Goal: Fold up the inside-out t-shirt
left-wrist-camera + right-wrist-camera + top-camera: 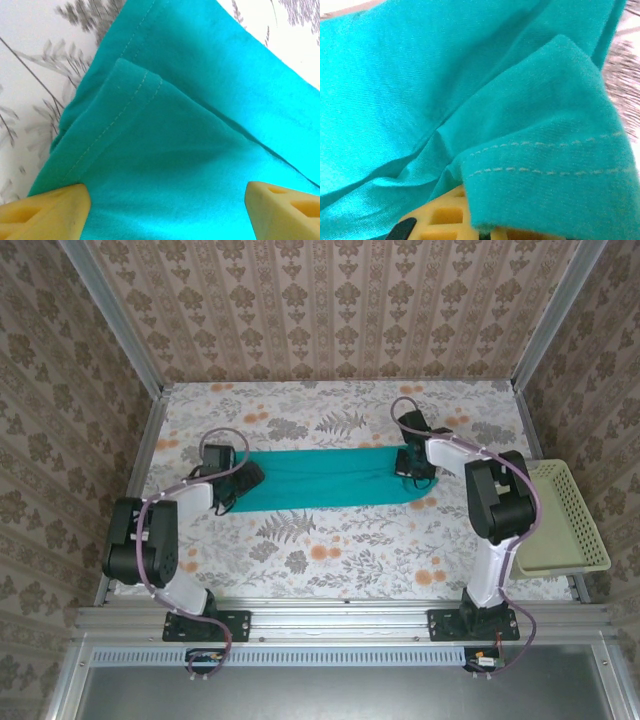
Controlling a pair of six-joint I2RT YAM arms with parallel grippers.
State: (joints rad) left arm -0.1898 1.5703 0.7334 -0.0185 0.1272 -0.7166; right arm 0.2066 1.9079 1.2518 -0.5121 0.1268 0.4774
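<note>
The inside-out t-shirt [330,478] lies as a long teal band across the middle of the table, plain side up. My left gripper [240,480] is at its left end. In the left wrist view that gripper [167,210] is open, its yellow fingers [50,212] spread wide just above the t-shirt [190,150] beside a stitched hem fold. At the band's right end is my right gripper [415,472]. The right wrist view has this gripper [490,231] shut on the t-shirt [420,90], whose stitched hem drapes over the yellow fingers [442,215].
A pale yellow plastic basket [565,520] stands at the right edge of the table, beside the right arm. The flowered tablecloth [330,550] is bare in front of and behind the shirt. Patterned walls close in the back and sides.
</note>
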